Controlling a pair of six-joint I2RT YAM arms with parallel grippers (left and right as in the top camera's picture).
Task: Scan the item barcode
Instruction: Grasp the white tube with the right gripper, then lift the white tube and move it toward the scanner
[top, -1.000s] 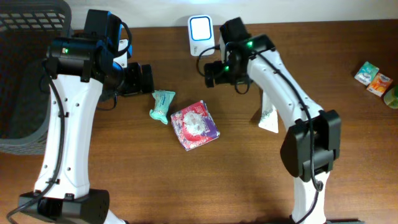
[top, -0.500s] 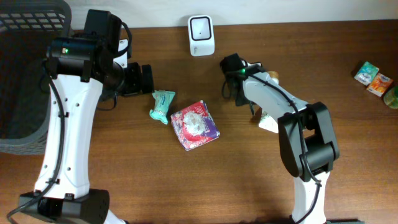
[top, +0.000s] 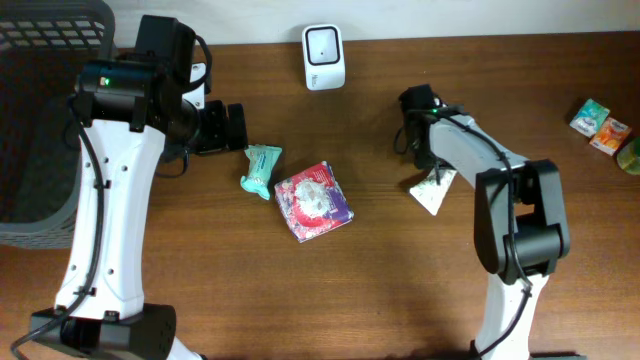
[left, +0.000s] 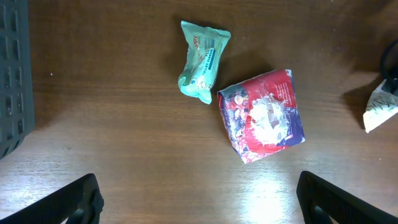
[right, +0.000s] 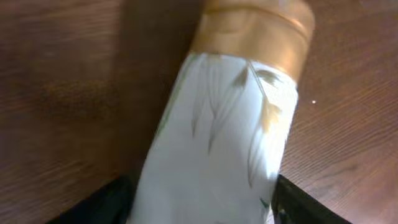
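White tube (right: 217, 143) between right fingers (right: 109, 202), cannot tell if clenched; left fingers (left: 74, 202) released, well apart.

In the right wrist view the tube (right: 217, 137) is blurred, its print unreadable, and runs off at 6 o'clock; overhead, the right arm (top: 470, 155) covers part of it. The basket (top: 40, 120) is cut off at 9 o'clock
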